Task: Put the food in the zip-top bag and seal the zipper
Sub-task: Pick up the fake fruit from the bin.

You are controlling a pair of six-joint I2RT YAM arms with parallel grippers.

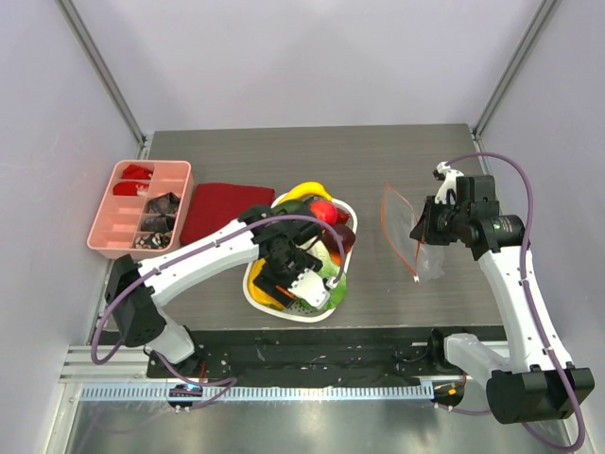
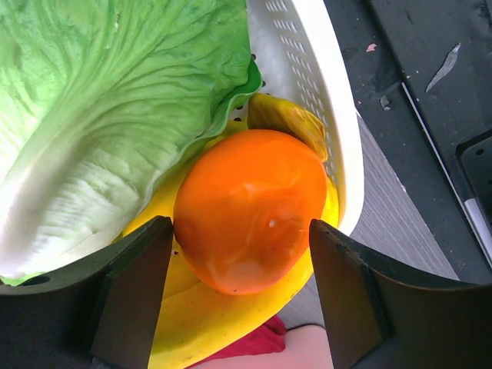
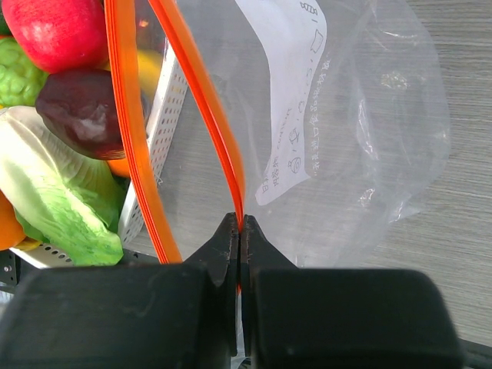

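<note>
Orange fruit [image 2: 250, 211], pale-green veined cabbage [image 2: 108, 115], white perforated basket [image 2: 323, 100], clear bag [image 3: 369, 154], red-orange zipper [image 3: 127, 115], dark red cloth [image 1: 222, 213]

Crowded basket [image 2: 338, 138]
Your left gripper [image 2: 240, 229] straddles the orange [image 2: 250, 207]; cabbage [image 2: 100, 115] presses one side, basket wall the other.

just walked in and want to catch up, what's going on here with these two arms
The robot is bagging toy food. The left gripper is down in the white basket, its jaws open on either side of the orange fruit, which lies beside the cabbage leaf. The right gripper is shut on the zipper of the zip-top bag, holding the mouth open beside the basket. No food shows inside the bag.
</note>
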